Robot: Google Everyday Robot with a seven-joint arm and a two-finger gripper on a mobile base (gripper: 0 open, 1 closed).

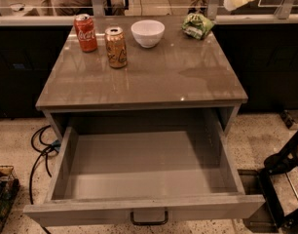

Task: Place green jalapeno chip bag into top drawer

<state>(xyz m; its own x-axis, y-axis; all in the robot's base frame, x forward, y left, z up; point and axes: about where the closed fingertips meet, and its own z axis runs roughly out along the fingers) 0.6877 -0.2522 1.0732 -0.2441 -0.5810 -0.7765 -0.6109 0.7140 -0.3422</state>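
The green jalapeno chip bag (197, 25) lies crinkled on the back right corner of the grey cabinet top (154, 77). The top drawer (66, 165) stands pulled fully out below it, its plain grey inside bare, with a dark handle (149, 219) on the front panel. My gripper (230, 3) is the pale cream shape at the top right edge of the camera view. It hangs in the air just above and to the right of the bag, apart from it.
A red cola can (85, 32), an orange can (115, 47) and a white bowl (147, 33) stand along the back of the cabinet top. Black cables (39, 150) lie on the floor at the left. A black frame (285, 179) stands at the right.
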